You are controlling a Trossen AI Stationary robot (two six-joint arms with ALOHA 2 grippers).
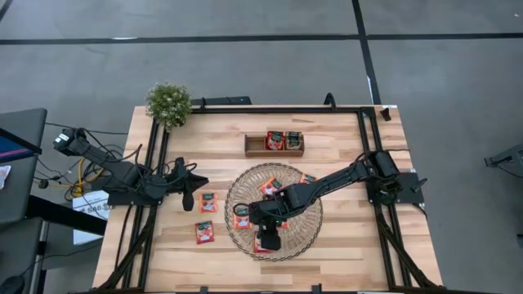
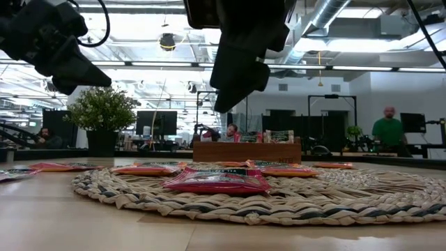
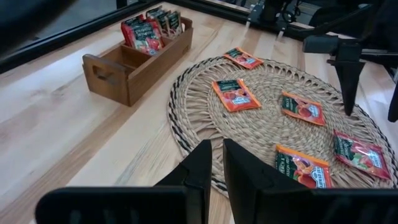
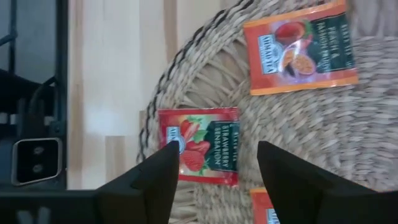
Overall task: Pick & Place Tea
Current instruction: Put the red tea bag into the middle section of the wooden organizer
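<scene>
Over the mat's near edge, right gripper (image 4: 214, 177) spread above a strawberry sachet (image 4: 202, 152).
Flat, light, probably slippery: best pinched across its edges. Toward twelve o'clock, more sachets fill the wooden tray (image 1: 255, 148); left gripper (image 1: 187, 196) waits closed at nine.

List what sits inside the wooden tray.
The wooden tray holds red tea sachets standing on edge in its right-hand compartments; the left end looks empty. Their exact count and the tray floor beneath them are hidden.
</scene>
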